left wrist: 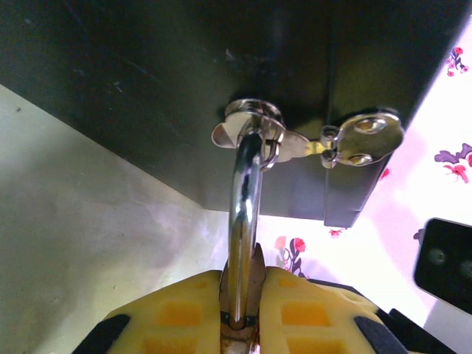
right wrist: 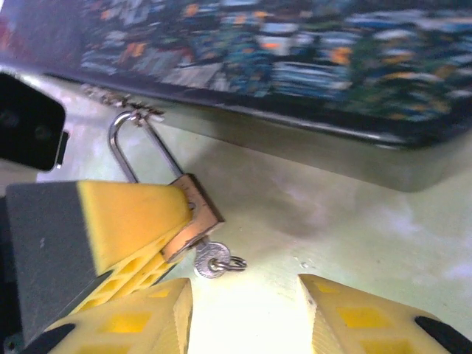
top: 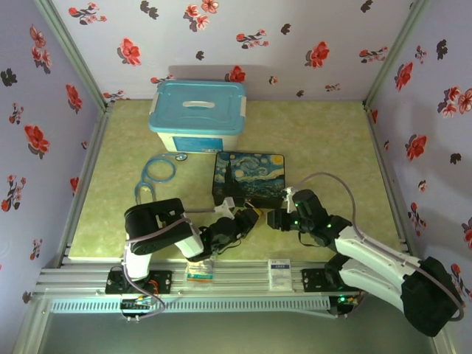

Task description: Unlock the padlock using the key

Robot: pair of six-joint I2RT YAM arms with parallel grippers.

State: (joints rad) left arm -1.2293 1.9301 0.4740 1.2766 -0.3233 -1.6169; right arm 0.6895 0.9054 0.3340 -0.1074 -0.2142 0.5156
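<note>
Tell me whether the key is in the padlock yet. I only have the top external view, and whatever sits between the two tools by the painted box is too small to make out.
Observer: The right wrist view shows the key sticking out of the bottom end of the padlock, with a small ring on its head. It looks inserted.
Operator: Does the right tool have hold of it?
Observer: No. The right tool is partly open, just short of the key and not touching it.
</note>
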